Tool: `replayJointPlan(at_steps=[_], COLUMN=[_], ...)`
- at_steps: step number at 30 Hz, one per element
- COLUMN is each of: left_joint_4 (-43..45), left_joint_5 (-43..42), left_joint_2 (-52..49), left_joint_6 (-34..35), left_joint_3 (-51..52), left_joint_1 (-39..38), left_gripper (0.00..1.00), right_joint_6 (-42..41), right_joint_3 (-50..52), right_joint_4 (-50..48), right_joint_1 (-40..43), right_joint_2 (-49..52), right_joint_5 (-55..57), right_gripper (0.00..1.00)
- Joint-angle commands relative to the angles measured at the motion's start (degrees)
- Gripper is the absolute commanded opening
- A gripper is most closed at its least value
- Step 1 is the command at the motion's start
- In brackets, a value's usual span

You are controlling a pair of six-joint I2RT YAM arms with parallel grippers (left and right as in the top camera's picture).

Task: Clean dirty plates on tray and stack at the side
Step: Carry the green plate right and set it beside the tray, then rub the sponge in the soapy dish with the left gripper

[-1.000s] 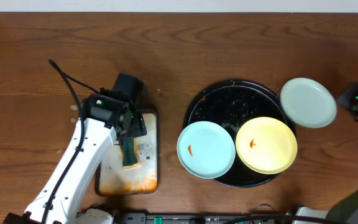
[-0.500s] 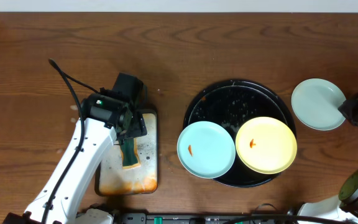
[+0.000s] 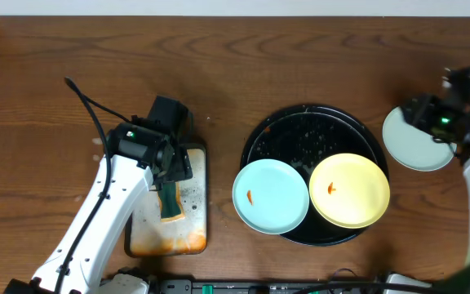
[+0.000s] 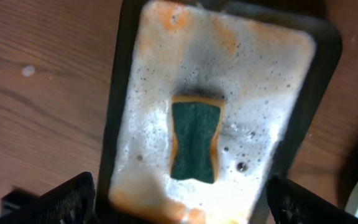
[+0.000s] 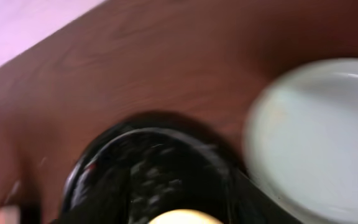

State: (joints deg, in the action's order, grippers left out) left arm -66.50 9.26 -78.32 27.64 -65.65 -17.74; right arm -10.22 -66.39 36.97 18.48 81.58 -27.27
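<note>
yellow plate (image 3: pixel 351 200) face-up on tray (image 3: pixel 300 135)

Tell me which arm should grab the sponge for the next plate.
Left. The left claw hangs open directly over the sponge in the soapy pan. The right claw is above the pale plate beside the tray, far from the pan.

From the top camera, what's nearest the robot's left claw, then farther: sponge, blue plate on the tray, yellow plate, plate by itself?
From the left gripper:
1. the sponge, right by it in the soapy pan.
2. the light-blue plate, on the tray's left side.
3. the yellow plate, on the tray's right side.
4. the lone plate, far right, off the tray.
</note>
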Motion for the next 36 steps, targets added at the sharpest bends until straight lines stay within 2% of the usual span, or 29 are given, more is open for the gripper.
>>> replayJointPlan(at_steps=[1,7,10,13,17,22,24,26,29,32,36], left_joint_4=[-2.08,-5.77,-5.6,-3.19,0.31,5.62,7.32,7.41,3.87,3.17,3.65], left_joint_5=[0.87,0.87,0.87,0.85,-1.11,-12.5,-13.94,-11.72,-2.51,-1.53,-2.78], left_joint_2=[0.11,0.11,0.11,0.11,0.11,0.09,-0.04,-0.59,-2.25,-4.17,-6.56], left_joint_6=[-6.6,-10.1,-10.03,-10.01,-9.33,-6.16,-6.03,-5.11,7.67,14.8,14.86], left_joint_3=[0.39,0.39,0.39,0.39,0.39,0.44,0.98,1.95,3.78,6.54,7.1], left_joint_1=[0.2,0.2,0.2,0.2,0.2,0.2,0.15,0.15,0.17,0.15,0.15], left_gripper=[0.89,0.89,0.89,0.89,0.89,0.89,0.89,0.89,0.89,0.89,0.88], right_joint_6=[0.46,0.83,2.82,3.91,4.76,4.72,4.72,4.72,4.72,4.7,4.7], right_joint_3=[-0.57,-0.57,-0.57,-0.57,-0.55,-0.57,-0.57,-0.57,-0.57,-0.55,-0.57], right_joint_4=[2.1,7.41,9.73,11.96,13.84,13.44,13.68,14.19,14.32,14.4,14.64], right_joint_1=[-6.8,-14.93,-16.44,-16.65,-16.68,-16.7,-16.7,-16.7,-16.7,-16.7,-16.7], right_joint_2=[-1.68,-1.64,-1.66,-1.64,-1.64,-1.64,-1.64,-1.64,-1.64,-1.64,-1.64], right_joint_5=[-1.64,2.95,5.33,5.4,5.42,5.4,5.4,5.4,5.38,5.38,5.4], right_gripper=[0.49,0.53,0.61,0.76,0.75,0.72,0.71,0.7,0.68,0.67,0.66])
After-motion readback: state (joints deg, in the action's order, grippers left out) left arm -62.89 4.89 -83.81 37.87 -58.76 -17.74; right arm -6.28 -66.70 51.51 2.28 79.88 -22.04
